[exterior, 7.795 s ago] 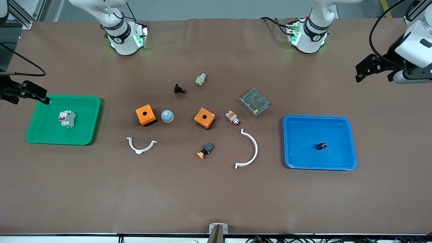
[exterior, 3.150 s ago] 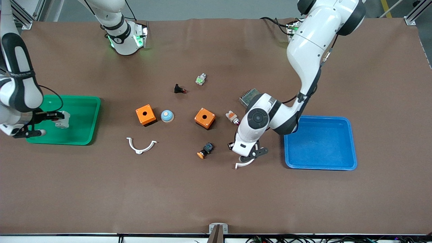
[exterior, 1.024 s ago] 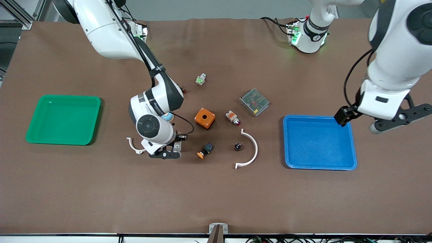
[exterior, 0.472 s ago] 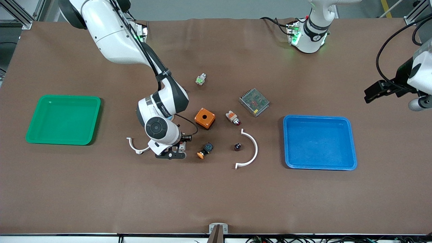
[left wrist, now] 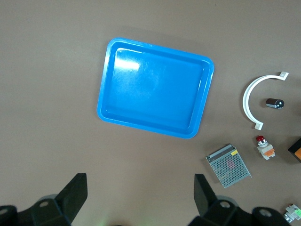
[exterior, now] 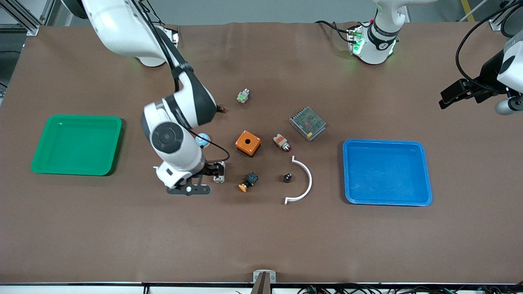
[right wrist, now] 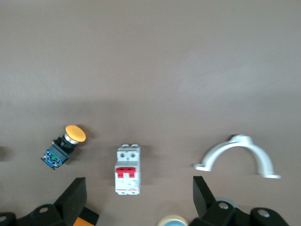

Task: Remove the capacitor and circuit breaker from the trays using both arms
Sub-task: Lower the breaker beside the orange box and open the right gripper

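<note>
Brown table [exterior: 261,237]: breaker [right wrist: 128,169] lies free under spread right claw [right wrist: 136,200]; left claw [left wrist: 140,197] spread, high over open table.

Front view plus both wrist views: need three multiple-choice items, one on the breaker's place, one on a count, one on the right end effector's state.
1. Where is the breaker?
A. In the green tray
B. On the table beside the orange-capped button
C. In the blue tray

2. How many white arc pieces lie on the table?
A. One
B. Two
C. Four

3. What state is the right end effector in?
A. Open, over the breaker, holding nothing
B. Shut on the breaker
C. Shut on the capacitor

Answers:
1 B: the right wrist view shows it lying on bare table next to the button; the green tray and blue tray hold nothing.
2 B: one arc shows near the breaker, another curves beside the capacitor.
3 A: its fingers stand wide apart with the breaker free between them.
</note>
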Controlling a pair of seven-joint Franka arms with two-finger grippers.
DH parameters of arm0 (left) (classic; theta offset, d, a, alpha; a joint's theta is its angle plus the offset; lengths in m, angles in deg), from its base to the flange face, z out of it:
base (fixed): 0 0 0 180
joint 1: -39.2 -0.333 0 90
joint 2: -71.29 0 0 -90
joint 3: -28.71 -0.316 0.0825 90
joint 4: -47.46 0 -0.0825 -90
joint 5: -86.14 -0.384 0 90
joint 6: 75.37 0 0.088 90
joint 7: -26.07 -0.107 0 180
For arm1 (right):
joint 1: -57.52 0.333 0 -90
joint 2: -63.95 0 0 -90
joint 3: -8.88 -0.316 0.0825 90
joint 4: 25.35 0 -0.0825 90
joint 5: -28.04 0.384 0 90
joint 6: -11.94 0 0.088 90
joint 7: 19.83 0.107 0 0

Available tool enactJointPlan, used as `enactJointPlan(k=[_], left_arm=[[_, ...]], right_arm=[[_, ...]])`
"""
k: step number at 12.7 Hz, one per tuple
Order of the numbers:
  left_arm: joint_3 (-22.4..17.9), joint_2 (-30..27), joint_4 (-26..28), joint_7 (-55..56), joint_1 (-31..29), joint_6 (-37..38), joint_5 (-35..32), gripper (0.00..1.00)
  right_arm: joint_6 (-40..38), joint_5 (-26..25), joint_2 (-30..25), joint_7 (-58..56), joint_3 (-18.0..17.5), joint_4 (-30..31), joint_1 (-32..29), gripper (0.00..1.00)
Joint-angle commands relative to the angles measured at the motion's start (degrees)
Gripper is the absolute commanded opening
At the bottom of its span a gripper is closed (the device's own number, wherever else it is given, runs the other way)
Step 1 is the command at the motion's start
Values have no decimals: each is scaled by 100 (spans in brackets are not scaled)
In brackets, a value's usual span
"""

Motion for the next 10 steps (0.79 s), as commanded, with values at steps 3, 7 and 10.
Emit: enactJointPlan(k=[3, 7, 10], left_arm=[[297, -150, 174, -138, -57, -97, -192, 100], [509, -141, 174, -156, -66, -106, -264, 100], [509, -115, 165, -392, -66, -106, -290, 100]], right_arm=[[-525, -189, -753, 3, -38, 56, -531, 100], [-1174, -180, -1219, -879, -29, 47, -1304, 100], [-1510, -180, -1852, -2262, 199, 222, -1726, 100]])
